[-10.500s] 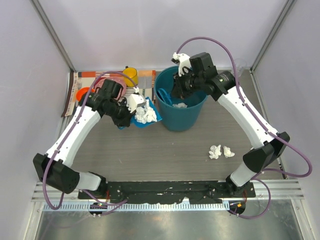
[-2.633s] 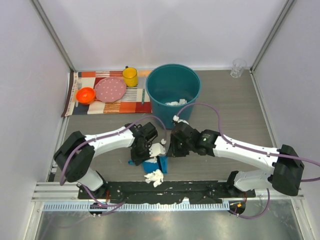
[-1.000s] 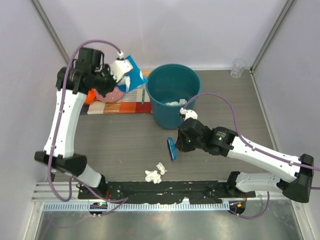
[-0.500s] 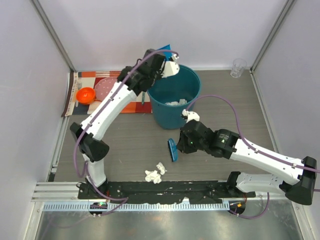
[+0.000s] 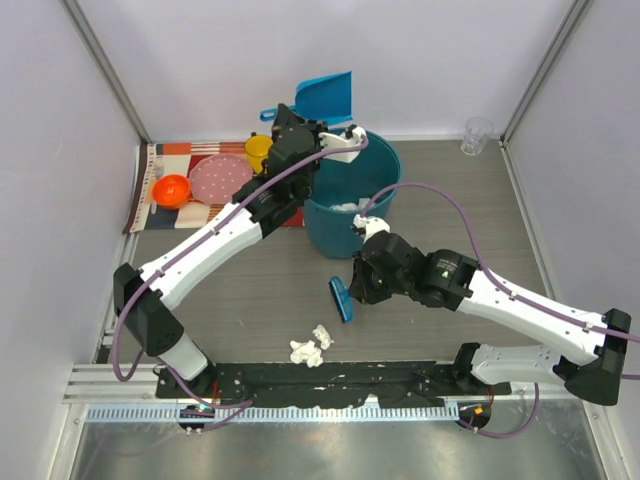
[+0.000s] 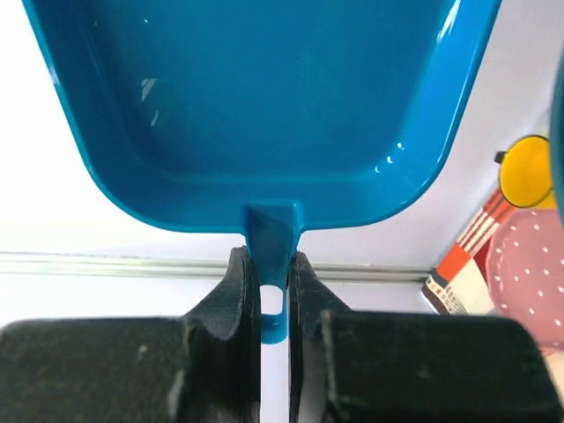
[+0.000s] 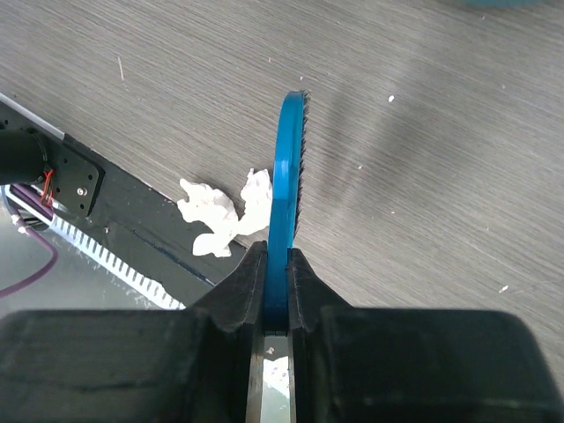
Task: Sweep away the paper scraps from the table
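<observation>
My left gripper [image 5: 301, 124] [image 6: 273, 291] is shut on the handle of a blue dustpan [image 5: 326, 98] [image 6: 264, 106], held high behind the far-left rim of the teal bucket [image 5: 338, 238]. The pan's inside shows bare. White paper scraps [image 5: 346, 206] lie in the bucket. My right gripper [image 5: 361, 287] [image 7: 278, 291] is shut on a blue brush [image 5: 341, 299] [image 7: 288, 167], held above the table [image 5: 240, 285]. Two crumpled paper scraps [image 5: 311, 346] [image 7: 220, 211] lie on the table just left of and nearer than the brush, close to the front rail.
A striped placemat [image 5: 200, 216] at the back left carries a pink plate [image 5: 220, 180], an orange bowl [image 5: 171, 188] and a yellow mug [image 5: 258, 150]. A clear glass [image 5: 477, 134] stands at the back right. The black base plate and metal rail [image 5: 340, 385] border the near edge.
My left arm swung the dustpan from over the placemat to the bucket and then raised it upright behind the rim. The right arm and brush moved from the bucket lower and toward the front rail.
</observation>
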